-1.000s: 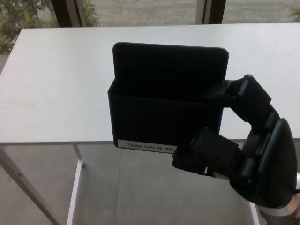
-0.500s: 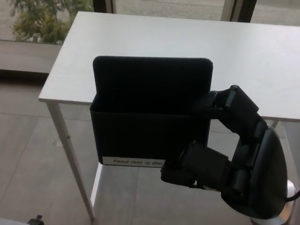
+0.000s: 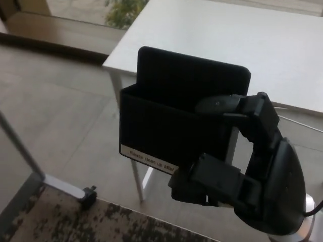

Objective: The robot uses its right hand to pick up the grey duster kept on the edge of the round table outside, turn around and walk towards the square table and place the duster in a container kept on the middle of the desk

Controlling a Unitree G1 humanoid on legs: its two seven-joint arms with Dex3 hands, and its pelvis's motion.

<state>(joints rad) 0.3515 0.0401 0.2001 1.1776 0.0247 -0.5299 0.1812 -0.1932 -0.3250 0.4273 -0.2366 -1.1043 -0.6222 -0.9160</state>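
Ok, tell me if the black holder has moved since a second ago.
Cannot tell: the whole view swung, the white table sliding right, so the camera moved. In the right hand the black holder sits unchanged.

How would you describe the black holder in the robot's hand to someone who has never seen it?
In front of the white table, the right hand grips a black box. It is open-topped with a taller back panel. A white strip of print along its lower front sets it apart.
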